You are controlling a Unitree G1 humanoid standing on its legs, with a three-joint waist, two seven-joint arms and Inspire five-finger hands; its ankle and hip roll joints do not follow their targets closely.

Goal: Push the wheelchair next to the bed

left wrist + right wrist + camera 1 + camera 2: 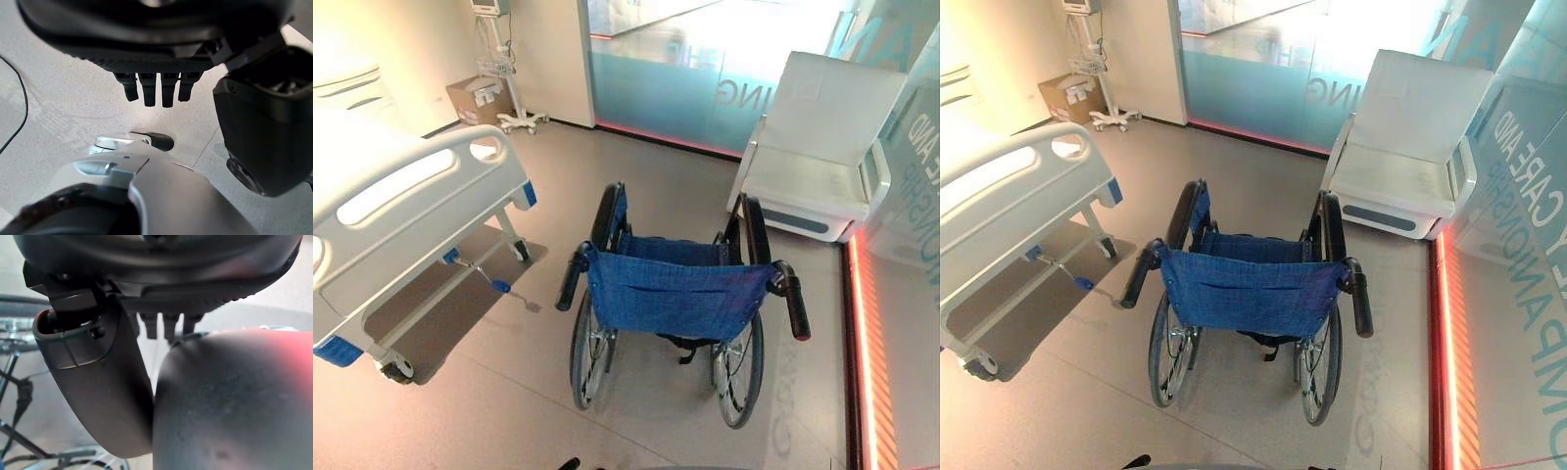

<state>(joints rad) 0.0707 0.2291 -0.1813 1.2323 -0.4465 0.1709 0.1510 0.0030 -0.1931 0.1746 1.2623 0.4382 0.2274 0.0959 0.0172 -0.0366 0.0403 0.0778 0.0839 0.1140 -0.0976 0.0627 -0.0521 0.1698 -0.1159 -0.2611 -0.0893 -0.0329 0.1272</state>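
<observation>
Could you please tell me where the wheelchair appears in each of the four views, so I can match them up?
Left eye view: wheelchair centre, slightly right, seen from behind.
Right eye view: wheelchair at centre.
Left wrist view: I cannot make out the wheelchair.
Right wrist view: spokes and frame parts at the left edge, probably the wheelchair's.
Shared landmark: the bed on the left in both eye views.

Left robot hand (pixel 156 58) — dark ribbed palm, short black fingers (pixel 149 90); right robot hand (pixel 161 298) alike.
</observation>
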